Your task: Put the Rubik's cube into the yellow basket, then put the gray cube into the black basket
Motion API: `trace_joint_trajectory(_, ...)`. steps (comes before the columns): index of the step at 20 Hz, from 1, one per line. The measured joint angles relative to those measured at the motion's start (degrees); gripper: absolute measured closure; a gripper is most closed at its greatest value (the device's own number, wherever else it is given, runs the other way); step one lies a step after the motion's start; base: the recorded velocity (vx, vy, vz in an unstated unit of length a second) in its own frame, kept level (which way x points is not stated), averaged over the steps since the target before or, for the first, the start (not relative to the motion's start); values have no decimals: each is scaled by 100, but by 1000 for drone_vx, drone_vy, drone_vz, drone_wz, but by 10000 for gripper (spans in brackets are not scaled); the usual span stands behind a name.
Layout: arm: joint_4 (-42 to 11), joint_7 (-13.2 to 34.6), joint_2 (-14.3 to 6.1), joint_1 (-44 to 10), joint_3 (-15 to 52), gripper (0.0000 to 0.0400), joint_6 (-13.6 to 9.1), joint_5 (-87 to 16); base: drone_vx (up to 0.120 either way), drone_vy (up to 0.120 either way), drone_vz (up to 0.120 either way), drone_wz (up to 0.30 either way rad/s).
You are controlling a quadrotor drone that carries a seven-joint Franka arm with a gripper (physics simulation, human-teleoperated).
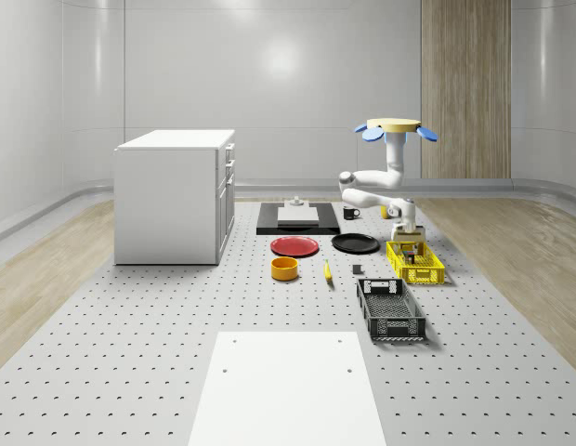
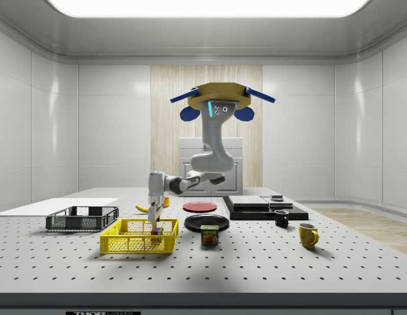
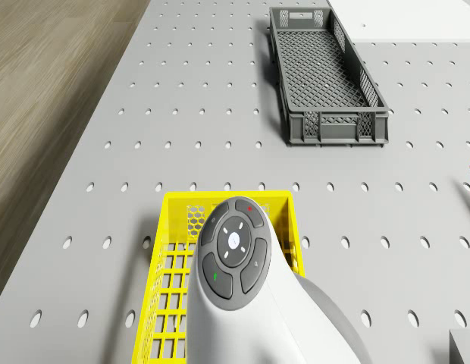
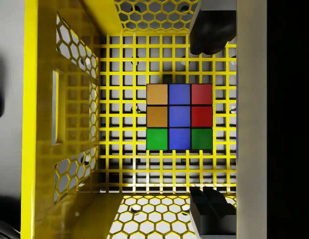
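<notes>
The Rubik's cube [image 4: 179,117] lies flat on the mesh floor of the yellow basket [image 4: 40,124], also seen at the cube [image 2: 155,231] inside the basket [image 2: 138,244]. My gripper [image 4: 207,119] hangs down inside the basket [image 1: 427,276], open, one finger on each side of the cube with a gap to it. The drone [image 2: 221,98] hovers above the table behind the yellow basket [image 3: 168,227]. The black basket [image 1: 392,333] stands just beyond it, nearer the white sheet. A small gray block [image 1: 294,200] sits on the table between the banana and the yellow basket.
A red plate [image 1: 295,246], black plate [image 1: 355,243], orange bowl [image 1: 284,268] and banana [image 1: 327,270] lie mid-table. A can [image 2: 210,235] and two mugs [image 2: 308,234] stand near the yellow basket. A white cabinet [image 1: 172,195] stands at the whole-scene view's left.
</notes>
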Motion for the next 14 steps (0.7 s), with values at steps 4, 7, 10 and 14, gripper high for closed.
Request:
trace_joint_trajectory(4, -92, 6, 0, 46, 237, 1, -111, 220, 0, 0, 90, 0)
trace_joint_trajectory(7, -127, 10, -1, 61, 338, 0, -153, 315, 0, -80, 80, 0)
trace_joint_trajectory(10, -145, 14, -5, 67, 395, 0, -174, 370, 0, -120, 0, 0)
trace_joint_trajectory(14, -156, 17, -12, 69, 432, 0, -182, 406, 0, -120, 0, 0)
